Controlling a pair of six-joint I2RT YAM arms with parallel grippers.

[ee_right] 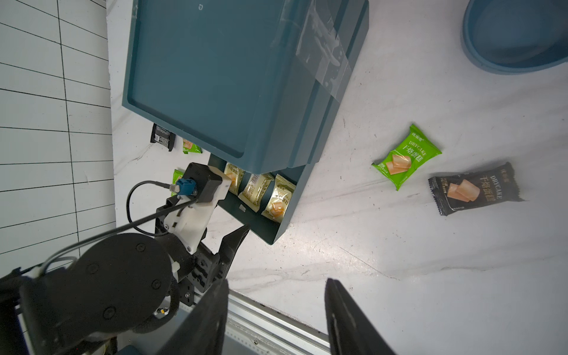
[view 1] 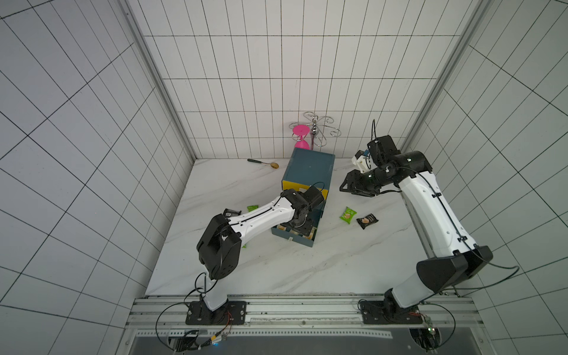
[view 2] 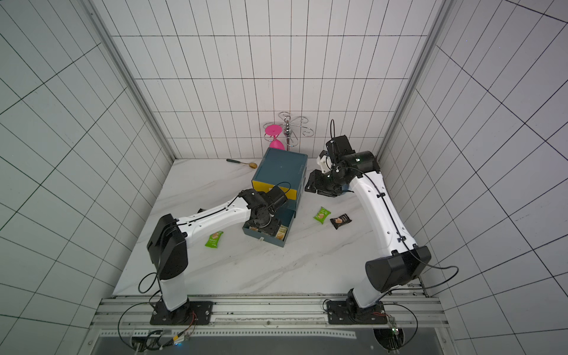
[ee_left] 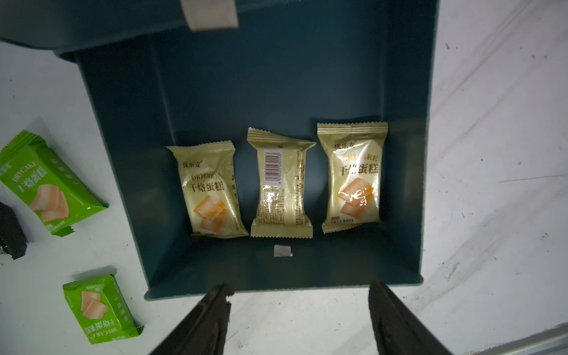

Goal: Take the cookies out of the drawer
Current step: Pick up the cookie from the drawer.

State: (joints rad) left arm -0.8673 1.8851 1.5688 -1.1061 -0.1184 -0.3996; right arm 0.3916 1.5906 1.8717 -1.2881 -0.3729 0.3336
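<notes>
Cookies [ee_left: 282,187]: three yellow packets side by side on the floor of the open drawer [ee_left: 402,123]. The middle one lies barcode-up, the outer two face-up. In both top views the drawer sits at frame centre, pulled out from the base of the blue cabinet [view 1: 309,167].

Out on the worktop [view 1: 307,270]:
- green packet [view 1: 348,214] and black packet [view 1: 367,220], just beside each other, right of the drawer
- second black packet [view 1: 231,212] and second green packet [view 1: 253,208], left of the drawer, partly behind the left arm
- third green packet [view 2: 214,239], lower left of the drawer in a top view

Over the drawer's front edge, left tool [ee_left: 299,287]: jaws wide, nothing between them. Right of the cabinet in both top views, right tool [ee_right: 276,284]: jaws apart, holding nothing.
</notes>
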